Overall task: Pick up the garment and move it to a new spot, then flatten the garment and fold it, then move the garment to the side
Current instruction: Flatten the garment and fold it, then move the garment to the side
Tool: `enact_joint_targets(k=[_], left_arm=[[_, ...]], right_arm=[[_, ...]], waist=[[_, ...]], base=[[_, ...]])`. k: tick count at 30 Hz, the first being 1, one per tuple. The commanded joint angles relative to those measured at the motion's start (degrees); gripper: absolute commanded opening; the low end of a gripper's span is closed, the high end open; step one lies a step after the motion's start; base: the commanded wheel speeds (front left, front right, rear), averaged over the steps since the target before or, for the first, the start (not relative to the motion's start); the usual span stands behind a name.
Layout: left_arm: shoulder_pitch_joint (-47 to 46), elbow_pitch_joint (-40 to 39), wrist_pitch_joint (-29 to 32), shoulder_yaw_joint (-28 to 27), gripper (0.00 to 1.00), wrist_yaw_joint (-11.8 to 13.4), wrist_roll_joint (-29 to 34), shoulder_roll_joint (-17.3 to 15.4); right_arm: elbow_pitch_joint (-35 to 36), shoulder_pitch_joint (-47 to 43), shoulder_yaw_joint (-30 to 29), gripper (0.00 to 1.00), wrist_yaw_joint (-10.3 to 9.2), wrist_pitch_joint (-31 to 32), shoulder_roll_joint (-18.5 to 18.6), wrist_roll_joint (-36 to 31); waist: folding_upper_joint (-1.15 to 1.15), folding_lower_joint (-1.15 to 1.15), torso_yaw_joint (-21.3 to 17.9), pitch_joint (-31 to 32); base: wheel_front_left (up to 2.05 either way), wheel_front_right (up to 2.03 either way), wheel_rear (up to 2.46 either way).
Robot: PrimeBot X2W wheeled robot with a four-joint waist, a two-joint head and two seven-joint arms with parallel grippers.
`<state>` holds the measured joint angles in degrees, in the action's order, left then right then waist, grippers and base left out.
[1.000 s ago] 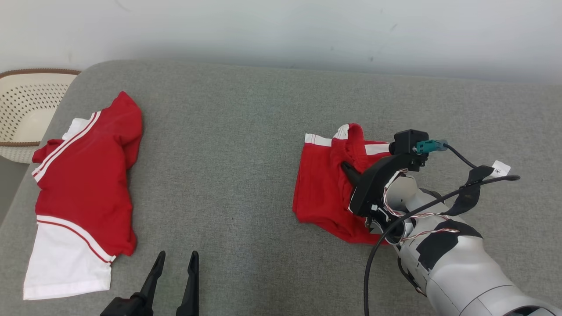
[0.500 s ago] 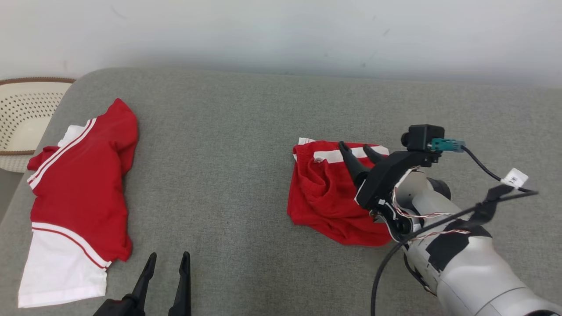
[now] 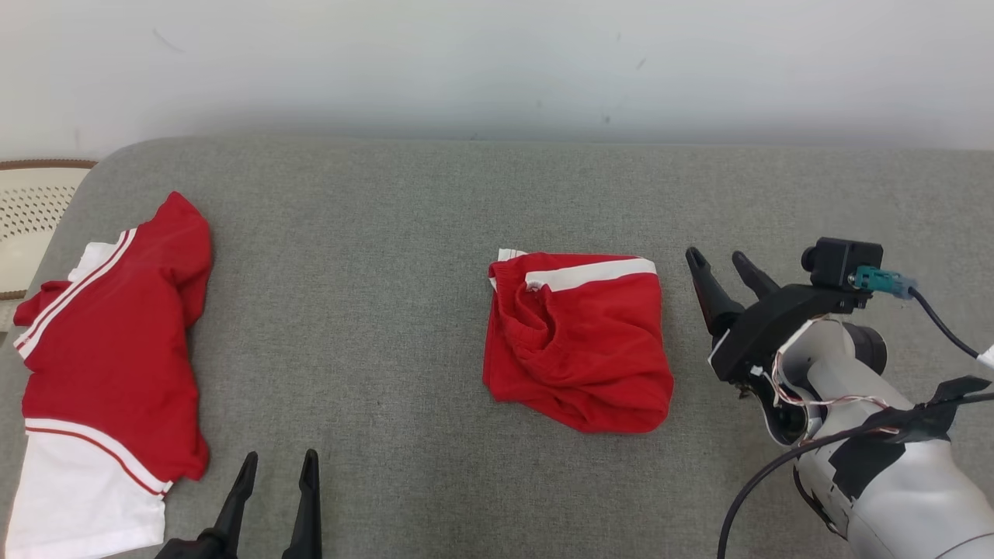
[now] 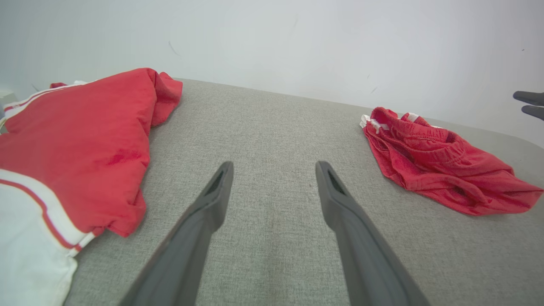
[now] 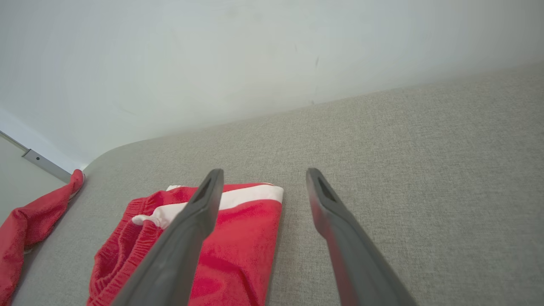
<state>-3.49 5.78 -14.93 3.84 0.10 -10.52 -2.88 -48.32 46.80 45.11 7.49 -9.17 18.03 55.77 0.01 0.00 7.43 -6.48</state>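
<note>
I see the grey cushion (image 3: 404, 233) running wide from side to side, with its far edge against the pale wall (image 3: 497, 62). Its left end is rounded. A broad free band of cushion lies between the two cloths. There is more free cushion to the right of the shorts and in front of them.

The red and white shirt (image 3: 101, 334) lies at the left end and reaches the near edge. The red shorts (image 3: 578, 341), which are my garment, lie a little right of the middle, well apart from the shirt.

My right gripper (image 3: 714, 255) stands just beside the right edge of the shorts. Its two fingers are spread wide, nothing is between them, and a strip of cushion separates them from the cloth. My left gripper (image 3: 280, 456) is low at the near edge, closer to the shirt than to the shorts. It is also spread wide, it holds nothing, and it is over bare cushion.

The cushion has a coarse woven surface. The shirt is rumpled, with a white panel and thin stripes. The shorts are folded into a nearly square packet, with a white band along the far edge and a gathered, wrinkled waistband on the left part. The fingers are long, dark, matte and tapering. Beyond the left corner there is a cream basket (image 3: 31, 210) with many holes and a brown rim.
</note>
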Motion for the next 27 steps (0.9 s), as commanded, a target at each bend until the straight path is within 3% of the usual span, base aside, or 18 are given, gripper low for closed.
enact_joint_targets(k=[1, 27], left_arm=[[0.8, -0.2, -0.2, -0.3, 1.0, 0.0, 0.6, 0.0], [-1.2, -0.5, -0.2, 0.3, 1.0, 0.2, 0.1, 0.0]], right_arm=[[-0.2, -1.0, 0.1, 1.0, 0.01, 0.0, 0.2, -0.5], [-12.4, 0.4, 2.7, 1.0, 0.01, 7.0, -5.1, 0.6]], waist=[[-0.01, 0.0, -0.2, 0.0], [-0.01, 0.0, 3.9, -3.3]], base=[[0.0, 0.0, 0.0], [0.0, 0.0, 0.0]])
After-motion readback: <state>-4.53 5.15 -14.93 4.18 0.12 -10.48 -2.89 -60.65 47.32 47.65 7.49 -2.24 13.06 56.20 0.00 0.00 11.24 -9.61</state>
